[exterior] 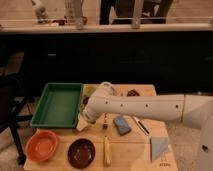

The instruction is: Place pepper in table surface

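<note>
We see the gripper [84, 123] low over the table [131, 150] at centre-left of the frame, just beside the lower right corner of the green tray [57, 105], on the white arm [145, 107] reaching in from the right. We cannot tell how far it is open or whether it holds anything, and we cannot pick out the pepper; an orange bowl [42, 145], a dark bowl [81, 152] and a yellow stick [106, 150] lie along the near edge

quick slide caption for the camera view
Robot arm reaches across the wooden table, its pincer at the right front corner of the green tray, near the orange bowl and brown bowl.
</note>
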`<action>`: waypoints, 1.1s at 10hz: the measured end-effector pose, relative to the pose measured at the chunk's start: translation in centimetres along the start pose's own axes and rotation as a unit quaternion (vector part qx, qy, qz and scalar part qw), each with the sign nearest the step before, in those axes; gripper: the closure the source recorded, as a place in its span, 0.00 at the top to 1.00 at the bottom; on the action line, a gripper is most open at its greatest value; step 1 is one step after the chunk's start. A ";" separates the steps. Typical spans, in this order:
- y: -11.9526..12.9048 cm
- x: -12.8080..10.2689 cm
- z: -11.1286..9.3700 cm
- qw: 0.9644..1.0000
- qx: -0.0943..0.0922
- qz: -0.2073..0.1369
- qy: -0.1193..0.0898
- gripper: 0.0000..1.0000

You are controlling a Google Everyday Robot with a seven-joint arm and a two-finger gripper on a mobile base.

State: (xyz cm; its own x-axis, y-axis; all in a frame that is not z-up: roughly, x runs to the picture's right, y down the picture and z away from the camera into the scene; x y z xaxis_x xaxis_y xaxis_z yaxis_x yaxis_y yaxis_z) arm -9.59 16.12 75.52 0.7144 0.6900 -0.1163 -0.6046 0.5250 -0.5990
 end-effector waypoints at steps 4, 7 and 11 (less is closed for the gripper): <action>0.0 0.0 0.2 1.000 -0.007 -0.007 0.002 0.31; 0.0 -0.1 -0.1 1.000 -0.012 -0.017 0.004 0.03; -0.2 -0.8 -2.4 0.997 -0.029 -0.066 -0.002 0.00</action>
State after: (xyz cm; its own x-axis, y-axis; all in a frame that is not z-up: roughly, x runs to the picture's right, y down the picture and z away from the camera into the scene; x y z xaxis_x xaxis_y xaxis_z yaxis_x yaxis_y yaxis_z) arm -9.18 14.25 73.85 0.7849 0.6189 -0.0314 -0.4845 0.5813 -0.6537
